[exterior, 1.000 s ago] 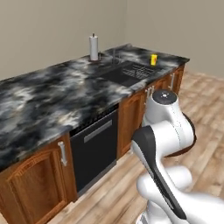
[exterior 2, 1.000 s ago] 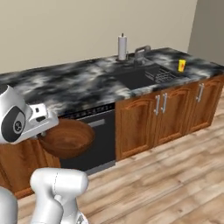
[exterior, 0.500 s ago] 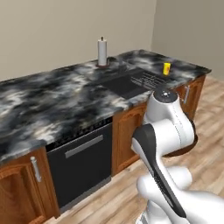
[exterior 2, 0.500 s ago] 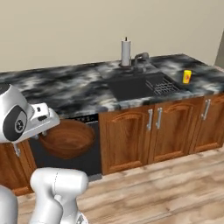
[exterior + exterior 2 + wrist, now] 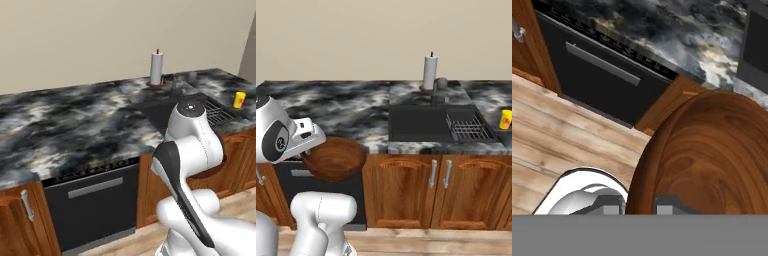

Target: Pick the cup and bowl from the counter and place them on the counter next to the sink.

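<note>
My base has swung since half a second ago, the sink (image 5: pixel 423 122) now facing me, while my fingers (image 5: pixel 639 204) stay clamped on the bowl (image 5: pixel 333 158) rim, off the tabletop (image 5: pixel 346 107), cup (image 5: pixel 505 119) far beyond.

We count one bowl (image 5: pixel 333 159), one cup (image 5: pixel 505 119), one paper towel roll (image 5: pixel 429 72), one sink (image 5: pixel 418 122), one dish rack (image 5: pixel 469 127).

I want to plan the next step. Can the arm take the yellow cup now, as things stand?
Probably not. The gripper already holds the bowl, and the cup stands far off, beyond the sink.
</note>
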You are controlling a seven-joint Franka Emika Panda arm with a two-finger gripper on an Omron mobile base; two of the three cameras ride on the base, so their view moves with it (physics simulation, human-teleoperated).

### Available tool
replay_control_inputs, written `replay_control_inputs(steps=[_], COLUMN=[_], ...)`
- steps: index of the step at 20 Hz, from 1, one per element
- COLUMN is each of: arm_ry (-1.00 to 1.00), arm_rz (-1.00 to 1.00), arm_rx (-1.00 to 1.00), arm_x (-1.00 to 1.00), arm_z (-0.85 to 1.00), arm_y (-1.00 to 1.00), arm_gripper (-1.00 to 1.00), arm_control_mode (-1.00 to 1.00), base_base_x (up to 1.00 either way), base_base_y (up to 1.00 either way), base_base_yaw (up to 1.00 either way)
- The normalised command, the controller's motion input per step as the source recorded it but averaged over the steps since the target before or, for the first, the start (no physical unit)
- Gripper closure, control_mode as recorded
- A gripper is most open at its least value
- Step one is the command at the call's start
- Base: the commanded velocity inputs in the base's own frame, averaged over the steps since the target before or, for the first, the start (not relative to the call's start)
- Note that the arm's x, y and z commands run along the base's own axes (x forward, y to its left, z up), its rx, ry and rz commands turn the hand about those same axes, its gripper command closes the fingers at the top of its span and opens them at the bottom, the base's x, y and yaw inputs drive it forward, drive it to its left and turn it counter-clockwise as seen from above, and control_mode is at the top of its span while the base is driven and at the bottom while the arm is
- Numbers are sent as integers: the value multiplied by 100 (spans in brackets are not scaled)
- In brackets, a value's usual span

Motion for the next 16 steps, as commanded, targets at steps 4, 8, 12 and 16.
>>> replay_control_inputs(steps=[4, 8, 12, 16], arm_ry=[0, 0, 0, 0], arm_rz=[0, 0, 0, 0], arm_rx=[0, 0, 0, 0], arm_x=[0, 0, 0, 0], arm_z=[0, 0, 0, 0], arm_y=[0, 0, 0, 0], arm_gripper=[100, 100, 100, 100], arm_control_mode=[100, 100, 100, 100], base_base_x=[68, 58, 51, 45], base_base_y=[-54, -49, -44, -28], base_base_yaw=[37, 19, 2, 0])
